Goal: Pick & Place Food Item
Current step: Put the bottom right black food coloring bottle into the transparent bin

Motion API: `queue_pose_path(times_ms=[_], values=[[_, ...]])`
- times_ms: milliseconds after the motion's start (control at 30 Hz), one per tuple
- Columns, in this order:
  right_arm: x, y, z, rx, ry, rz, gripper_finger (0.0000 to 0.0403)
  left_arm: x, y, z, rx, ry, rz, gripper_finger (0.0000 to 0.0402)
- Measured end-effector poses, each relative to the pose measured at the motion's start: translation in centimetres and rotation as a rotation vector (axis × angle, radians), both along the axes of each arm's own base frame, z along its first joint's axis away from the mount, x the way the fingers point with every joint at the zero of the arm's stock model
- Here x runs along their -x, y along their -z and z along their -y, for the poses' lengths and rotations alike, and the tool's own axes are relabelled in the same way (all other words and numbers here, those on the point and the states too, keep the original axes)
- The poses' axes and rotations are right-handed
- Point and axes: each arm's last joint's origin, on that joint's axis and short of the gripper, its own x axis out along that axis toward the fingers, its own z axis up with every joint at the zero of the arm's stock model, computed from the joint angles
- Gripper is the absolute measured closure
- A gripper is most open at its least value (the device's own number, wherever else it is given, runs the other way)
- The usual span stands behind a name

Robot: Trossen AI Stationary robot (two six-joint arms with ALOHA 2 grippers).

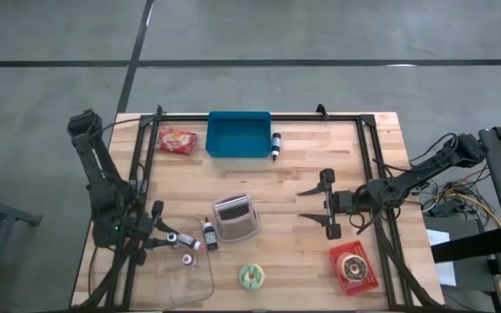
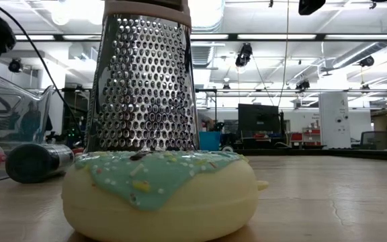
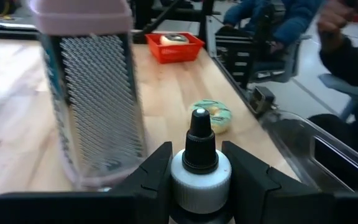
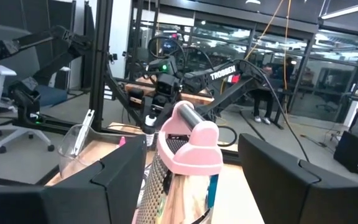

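A green-iced donut [image 1: 251,276] lies on the table near its front edge, and it fills the foreground of the low view [image 2: 160,191]. A red food packet [image 1: 177,140] lies at the far left. A second donut sits in a red basket [image 1: 353,268] at the near right. My left gripper [image 1: 170,236] is at the near left, shut on a small bottle [image 3: 201,171] with a black nozzle. My right gripper [image 1: 327,204] hangs part open and empty to the right of the metal grater [image 1: 235,217]. My left gripper pinches the small bottle at its white collar [image 3: 201,180] between the two fingers. The fingers come about level from the table's left and reach across the upright bottle. The black nozzle [image 3: 201,140] sticks up above the fingertips.
A blue bin [image 1: 238,133] stands at the far middle with a small dark tube [image 1: 276,145] beside it. A dark bottle [image 1: 209,235] lies next to the grater. A clear bin [image 1: 185,269] holding small pink-tipped bottles stands at the near left. Black frame rails run along both sides.
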Motion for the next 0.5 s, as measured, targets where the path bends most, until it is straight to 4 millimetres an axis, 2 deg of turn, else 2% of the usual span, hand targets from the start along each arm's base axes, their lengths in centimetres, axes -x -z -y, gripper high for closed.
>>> queue_pose_path(times_ms=[267,500], values=[[0.0,0.1,0.0,0.002,-0.003,-0.005,0.0171,0.6,2.5,0.2,0.07,0.047,0.024,0.0291],[0.0,0.0,0.0,0.0,-0.002,0.001,0.0172,0.8,4.6,-0.2,0.034,0.08,-0.001,0.0291]])
